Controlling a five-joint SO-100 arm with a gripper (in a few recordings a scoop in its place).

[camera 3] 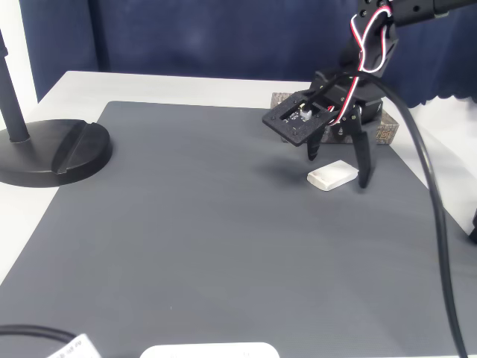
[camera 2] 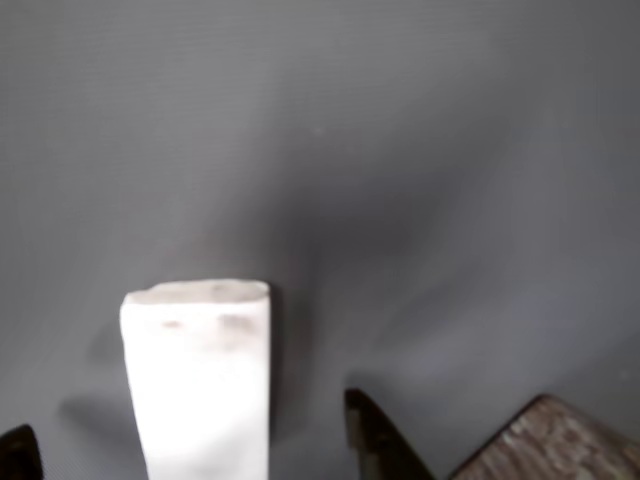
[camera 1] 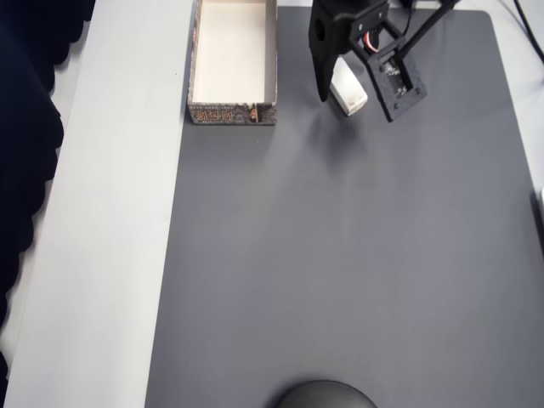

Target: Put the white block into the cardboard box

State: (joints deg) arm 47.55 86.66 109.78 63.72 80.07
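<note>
Your big grey mat (camera 1: 340, 255) holds the cardboard box (camera 1: 233, 109) at its top edge in the overhead view. Right of the box, your gripper (camera 3: 339, 165) stands wide open over the white block (camera 3: 330, 176), one finger on each side.

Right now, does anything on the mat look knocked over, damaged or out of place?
Nothing stands out. The white block lies flat on the mat between the open end effector fingers; the cardboard box sits upright nearby.
</note>
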